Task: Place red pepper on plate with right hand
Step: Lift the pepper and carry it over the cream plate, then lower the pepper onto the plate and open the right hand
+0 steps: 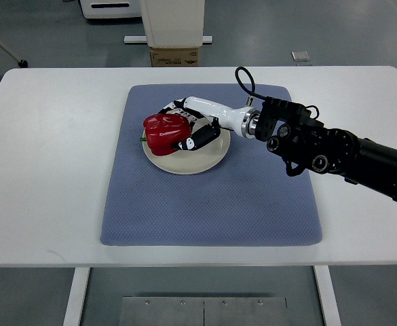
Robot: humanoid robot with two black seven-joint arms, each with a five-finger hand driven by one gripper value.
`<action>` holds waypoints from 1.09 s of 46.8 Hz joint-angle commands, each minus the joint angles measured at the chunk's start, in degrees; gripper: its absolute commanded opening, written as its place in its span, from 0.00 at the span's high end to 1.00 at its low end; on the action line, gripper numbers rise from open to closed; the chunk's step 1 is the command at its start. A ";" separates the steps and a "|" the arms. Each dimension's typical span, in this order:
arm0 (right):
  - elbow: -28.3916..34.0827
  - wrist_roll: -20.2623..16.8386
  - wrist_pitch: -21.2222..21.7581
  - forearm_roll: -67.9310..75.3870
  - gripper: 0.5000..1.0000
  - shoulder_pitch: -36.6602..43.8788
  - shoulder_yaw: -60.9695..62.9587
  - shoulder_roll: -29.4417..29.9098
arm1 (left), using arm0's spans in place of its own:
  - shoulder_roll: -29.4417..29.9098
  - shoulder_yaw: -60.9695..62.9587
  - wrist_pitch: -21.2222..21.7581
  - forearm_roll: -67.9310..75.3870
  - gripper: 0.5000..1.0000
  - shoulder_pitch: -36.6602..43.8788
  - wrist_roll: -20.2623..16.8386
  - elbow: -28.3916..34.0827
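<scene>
Fingers (191,142) of the right robot hand (188,125) curl around the red pepper (165,132) over the plate (201,159).

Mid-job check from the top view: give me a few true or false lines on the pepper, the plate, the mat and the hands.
1. The right hand is wrapped around the red pepper. True.
2. The pepper is over the plate. True.
3. The plate sits on the bare white table. False: it sits on the blue mat.
4. The left hand is helping to hold the pepper. False: no left hand is in view.
5. The pepper lies on the mat beside the plate. False: it is above the plate, in the hand.
</scene>
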 commanded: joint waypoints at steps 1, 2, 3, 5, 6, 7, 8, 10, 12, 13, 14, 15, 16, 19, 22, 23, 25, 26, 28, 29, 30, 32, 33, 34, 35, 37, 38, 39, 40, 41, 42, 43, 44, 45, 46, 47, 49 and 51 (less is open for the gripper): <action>-0.09 0.01 -0.45 -0.10 1.00 -0.38 -0.22 0.00 | 0.00 0.00 0.00 0.00 0.00 0.00 -0.01 0.09; -0.09 0.01 -0.63 -0.10 1.00 -0.56 -0.22 0.00 | 0.00 0.00 0.00 0.00 0.00 0.00 -0.01 0.00; -0.09 0.01 -0.80 -0.19 1.00 -0.65 -0.22 0.00 | 0.00 0.00 0.00 0.00 0.00 0.00 -0.01 0.00; -0.18 0.01 -1.33 -0.19 1.00 -1.00 -0.31 0.00 | 0.00 0.00 0.00 0.00 0.00 0.00 -0.01 0.00; -0.18 0.01 -1.59 -0.19 1.00 -1.00 -0.39 0.00 | 0.00 0.00 0.00 0.00 0.00 0.00 -0.01 0.00; -0.26 0.01 -1.86 -0.19 1.00 -1.09 -0.39 0.00 | 0.00 0.00 0.00 0.00 0.00 0.00 -0.01 0.00; -0.26 0.01 -1.95 -0.27 1.00 -1.18 -0.48 0.00 | 0.00 0.00 0.00 0.00 0.00 0.00 -0.01 0.00; -0.26 0.01 -2.04 -0.27 1.00 -1.79 -0.48 0.00 | 0.00 0.00 0.00 0.00 0.00 0.00 -0.01 0.00; -0.35 0.01 -2.30 -0.27 1.00 -2.23 -0.48 0.00 | 0.00 0.00 0.00 0.00 0.00 0.00 -0.01 0.00; -0.35 0.01 -2.30 -0.28 1.00 -2.32 -0.48 0.00 | 0.00 0.00 0.00 0.00 0.00 0.00 -0.01 0.00; -0.35 0.01 -2.30 -0.28 1.00 -2.49 -0.48 0.00 | 0.00 0.00 0.00 0.00 0.00 0.00 -0.01 0.00; -0.35 0.01 -2.30 -0.28 1.00 -2.58 -0.48 0.00 | 0.00 0.00 0.00 0.00 0.00 0.00 -0.01 0.00; -0.35 0.01 -2.30 -0.28 1.00 -2.58 -0.48 0.00 | 0.00 0.00 0.00 0.00 0.00 0.00 -0.01 0.00; -0.35 0.01 -2.30 -0.28 1.00 -3.20 -0.57 0.00 | 0.00 0.00 0.00 0.00 0.00 0.00 -0.01 0.00; -0.35 0.01 -2.30 -0.28 0.93 -3.55 -0.57 0.00 | 0.00 0.00 0.00 0.00 0.00 0.00 -0.01 0.00; -0.44 0.01 -2.39 -0.28 0.91 -3.64 -0.57 0.00 | 0.00 0.00 0.00 0.00 0.00 0.00 -0.01 0.00; -0.44 0.01 -2.56 -0.19 0.86 -3.81 -0.57 0.00 | 0.00 0.00 0.00 0.00 0.00 0.00 -0.01 0.00; -0.44 0.01 -2.74 -0.27 0.83 -3.90 -0.57 0.00 | 0.00 0.00 0.00 0.00 0.00 0.00 -0.01 0.00; -0.53 0.01 -3.09 -0.28 0.73 -4.08 -0.57 0.00 | 0.00 0.00 0.00 0.00 0.00 0.00 -0.01 0.09; -0.53 0.01 -3.27 -0.28 0.70 -4.16 -0.57 0.00 | 0.00 0.00 0.00 0.00 0.00 0.00 -0.01 0.00; -0.53 0.01 -3.44 -0.19 0.67 -4.16 -0.57 0.00 | 0.00 0.00 0.00 0.00 0.00 0.00 -0.01 0.00; -0.61 0.01 -3.62 -0.19 0.60 -4.25 -0.57 0.00 | 0.00 0.00 0.00 0.00 0.00 0.00 -0.01 0.00; -0.62 0.01 -3.71 -0.19 0.55 -4.25 -0.57 0.00 | 0.00 0.00 0.00 0.00 0.00 0.00 -0.01 0.00; -0.70 0.01 -3.79 -0.19 0.52 -4.25 -0.57 0.00 | 0.00 0.00 0.00 0.00 0.00 0.00 -0.01 0.00; -0.70 0.01 -3.97 -0.19 0.49 -4.25 -0.57 0.00 | 0.00 0.00 0.00 0.00 0.00 0.00 -0.01 0.00; -1.05 0.01 -4.14 -0.19 0.40 -4.43 -0.57 0.00 | 0.00 0.00 0.00 0.00 0.00 0.00 -0.01 0.00; -1.14 0.01 -4.15 -0.19 0.36 -4.60 -0.48 0.00 | 0.00 0.00 0.00 0.00 0.00 0.00 -0.01 0.00; -1.14 0.01 -4.32 -0.10 0.33 -4.69 -0.39 0.00 | 0.00 0.00 0.00 0.00 0.00 0.00 -0.01 0.00; -1.23 0.01 -4.50 -0.10 0.27 -4.78 -0.39 0.00 | 0.00 0.00 0.00 0.00 0.00 0.00 -0.01 0.00; -1.23 0.01 -4.50 -0.01 0.21 -4.87 -0.39 0.00 | 0.00 0.00 0.00 0.00 0.00 0.00 -0.01 0.00; -1.23 0.01 -4.50 0.08 0.15 -4.87 -0.31 0.00 | 0.00 0.00 0.00 0.00 0.00 0.00 -0.01 0.00; -1.23 0.01 -4.50 0.16 0.10 -4.87 -0.31 0.00 | 0.00 0.00 0.00 0.00 0.00 0.00 -0.01 0.00; -1.23 0.10 -4.50 0.16 0.06 -4.87 -0.22 0.00 | 0.00 0.00 0.00 0.00 0.00 0.00 -0.01 0.00; -1.23 0.10 -4.50 0.25 0.05 -4.87 -0.22 0.00 | 0.00 0.00 0.00 0.00 0.00 0.00 -0.01 0.09; -1.23 0.10 -4.50 0.25 0.03 -4.95 -0.22 0.00 | 0.00 0.00 0.00 0.00 0.00 0.00 -0.01 0.00; -1.23 0.10 -4.50 0.34 0.03 -4.96 -0.22 0.00 | 0.00 0.00 0.00 0.00 0.00 0.00 -0.01 0.00; -1.23 0.10 -4.50 0.43 0.02 -4.96 -0.13 0.00 | 0.00 0.00 0.00 0.00 0.00 0.00 -0.01 0.00; -1.23 0.10 -4.50 0.43 0.01 -4.96 -0.13 0.00 | 0.00 0.00 0.00 0.00 0.00 0.00 -0.01 0.00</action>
